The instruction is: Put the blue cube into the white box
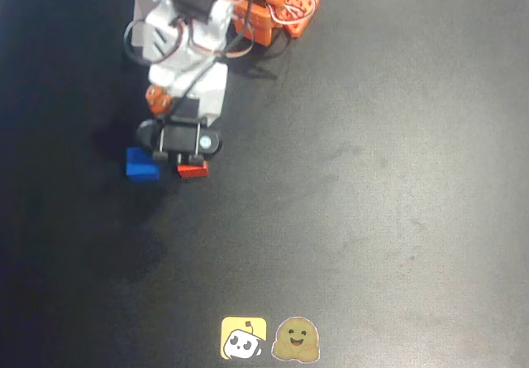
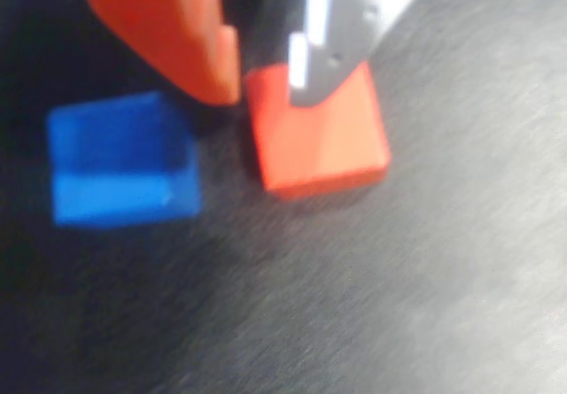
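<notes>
The blue cube lies on the black table, with a red cube a short way to its right. My gripper hangs over the gap between them. In the wrist view the orange finger points down between the blue cube and the red cube, and the grey finger overlaps the red cube's top edge. The gripper is slightly open, with nothing held and a narrow gap showing. A pale corner of the white box peeks out behind the arm at the top left.
The arm's orange base stands at the top edge. Two stickers, one yellow and one brown, lie flat near the bottom edge. The black table stretches open to the right and below.
</notes>
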`<action>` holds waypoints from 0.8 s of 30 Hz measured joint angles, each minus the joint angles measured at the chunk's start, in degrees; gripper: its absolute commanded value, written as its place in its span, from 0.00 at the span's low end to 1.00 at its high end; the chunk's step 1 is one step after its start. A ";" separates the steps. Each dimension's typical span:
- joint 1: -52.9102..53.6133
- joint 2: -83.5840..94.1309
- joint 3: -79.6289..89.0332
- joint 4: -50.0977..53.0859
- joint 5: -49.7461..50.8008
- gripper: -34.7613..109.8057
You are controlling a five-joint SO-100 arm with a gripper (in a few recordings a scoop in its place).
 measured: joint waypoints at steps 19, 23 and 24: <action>10.02 -10.63 -4.39 -4.75 -10.20 0.32; 9.76 -11.51 -4.39 -4.75 -9.58 0.34; 9.14 -11.60 -4.39 -4.75 -9.93 0.34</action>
